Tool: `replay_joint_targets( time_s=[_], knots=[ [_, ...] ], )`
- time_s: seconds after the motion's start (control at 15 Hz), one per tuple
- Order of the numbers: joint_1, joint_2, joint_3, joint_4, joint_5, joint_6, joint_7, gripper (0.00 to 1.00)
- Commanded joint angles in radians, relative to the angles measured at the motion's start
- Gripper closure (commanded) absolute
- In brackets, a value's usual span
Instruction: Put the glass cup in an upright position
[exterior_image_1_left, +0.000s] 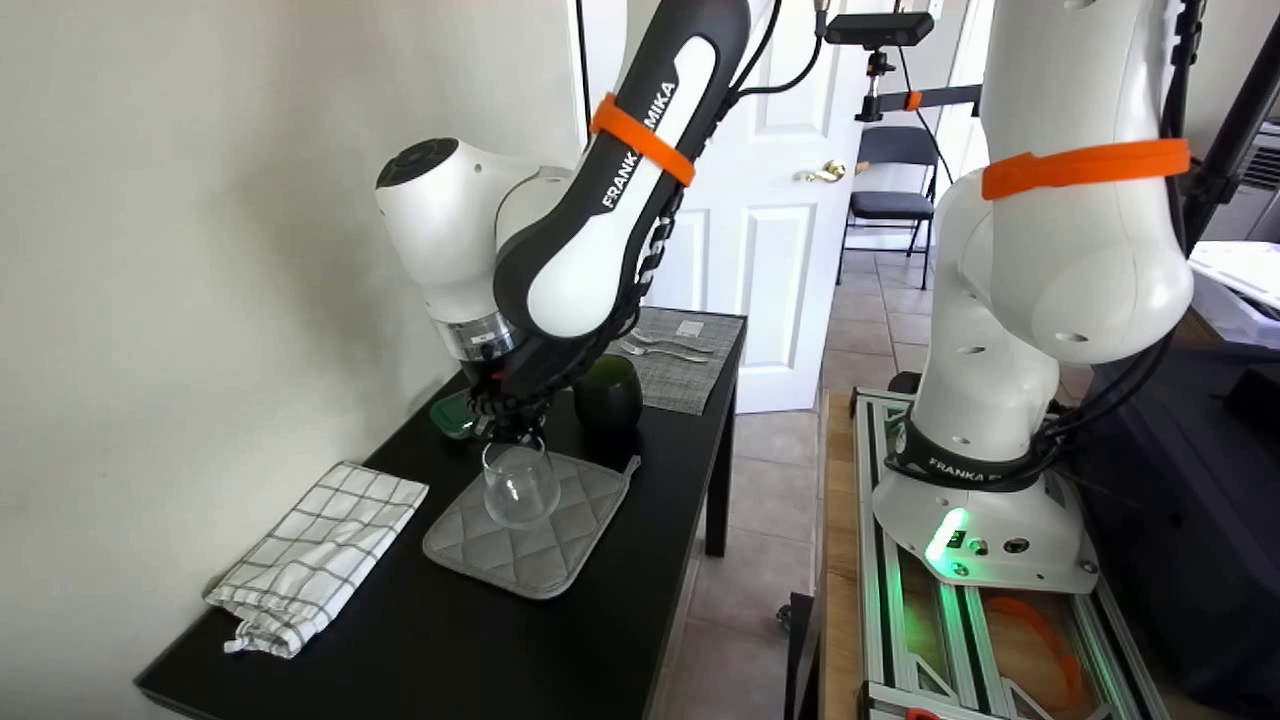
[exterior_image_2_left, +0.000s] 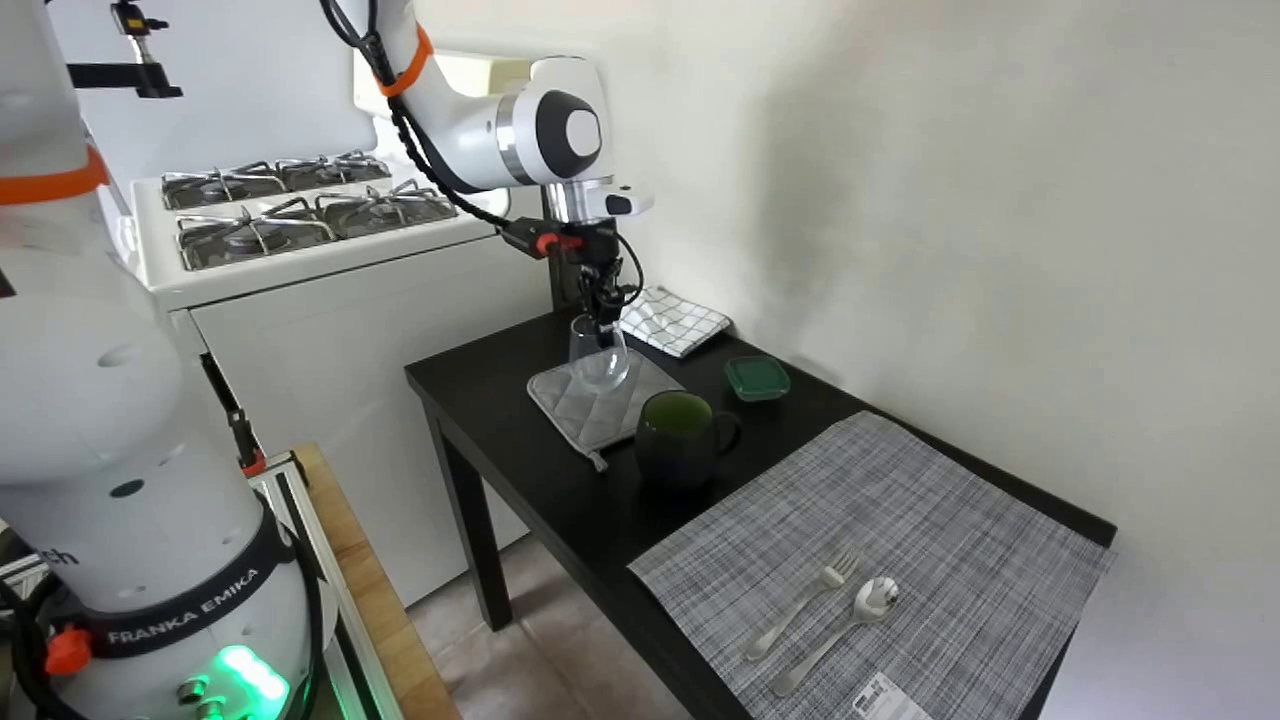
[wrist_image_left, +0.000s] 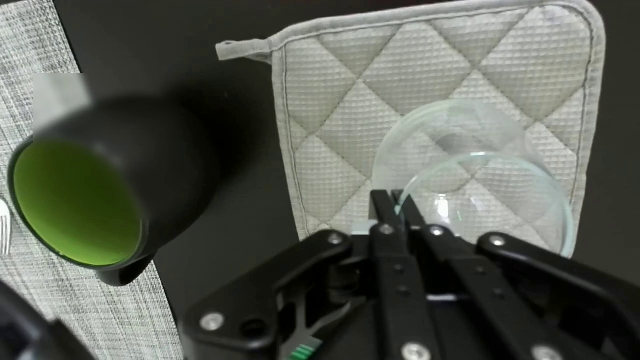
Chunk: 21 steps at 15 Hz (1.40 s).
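Pinching glass cup (wrist_image_left: 472, 180) by rim; fingers (wrist_image_left: 384, 215) narrow; cup upright inside pot holder (wrist_image_left: 400, 90) edges; dark mug (wrist_image_left: 165, 155) apart

Wall (exterior_image_1_left: 180, 250), plain, off-white. Tabletop (exterior_image_1_left: 450, 640), black, along the wall. Door (exterior_image_1_left: 775, 260), white, panelled; brass-coloured handle (exterior_image_1_left: 828, 172). Chair (exterior_image_1_left: 891, 205), dark, farther back. Floor (exterior_image_1_left: 765, 490), tiled. Stove (exterior_image_2_left: 370, 330), white, four dark burner grates (exterior_image_2_left: 243, 240).

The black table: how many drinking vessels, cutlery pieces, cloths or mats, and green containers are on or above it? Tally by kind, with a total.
Drinking vessels: 2 (glass cup, dark mug)
Cutlery pieces: 2 (fork, spoon)
Cloths or mats: 3 (pot holder, checked cloth, placemat)
Green container: 1
Total: 8
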Motion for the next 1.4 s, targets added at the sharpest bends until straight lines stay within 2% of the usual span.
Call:
replay_joint_targets(
  time_s=[0.0,0.13,0.67,0.73,1.07,1.33],
  knots=[
    [-0.004,-0.031,-0.006,-0.047,0.015,0.06,0.013,0.71],
    [-0.006,-0.037,-0.009,-0.054,0.014,0.069,0.019,0.63],
    [-0.018,-0.175,0.003,-0.071,0.014,0.032,0.008,0.04],
    [-0.022,-0.202,0.007,-0.074,0.032,0.03,-0.004,0.0],
    [-0.039,-0.313,0.036,-0.068,0.029,-0.03,-0.006,0.0],
    [-0.049,-0.385,0.055,-0.069,0.072,-0.072,-0.029,0.0]
  ],
)
